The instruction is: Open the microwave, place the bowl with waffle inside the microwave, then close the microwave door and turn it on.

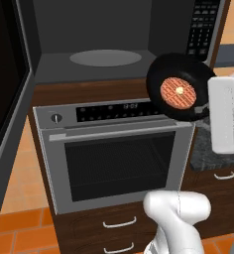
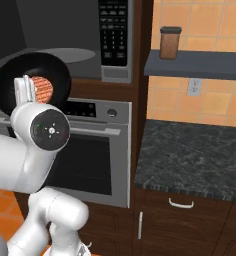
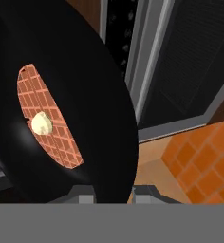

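Now we see the bowl with waffle (image 1: pixel 181 89) held up in the air at the right of the left base view, tipped steeply on edge so that its inside faces the camera. It hangs in front of the lower right corner of the microwave (image 1: pixel 99 34), just above the steel oven (image 1: pixel 119 149). The microwave door (image 1: pixel 7 109) stands swung wide open along the left edge of that frame, and the round turntable (image 1: pixel 105 57) lies bare in the dark interior. The keypad panel (image 1: pixel 202 27) sits at the upper right.

In the hand view our pincer (image 3: pixel 115 192) is clenched on the bowl's rim at the bottom of the frame, one fingertip (image 3: pixel 85 193) to either side of the black wall. The waffle (image 3: pixel 50 118) stays at the bowl's centre with a pale dab in its middle.

In the right base view a brown jar (image 2: pixel 170 43) stands on a shelf (image 2: pixel 200 65) above the dark stone bench (image 2: pixel 190 160).
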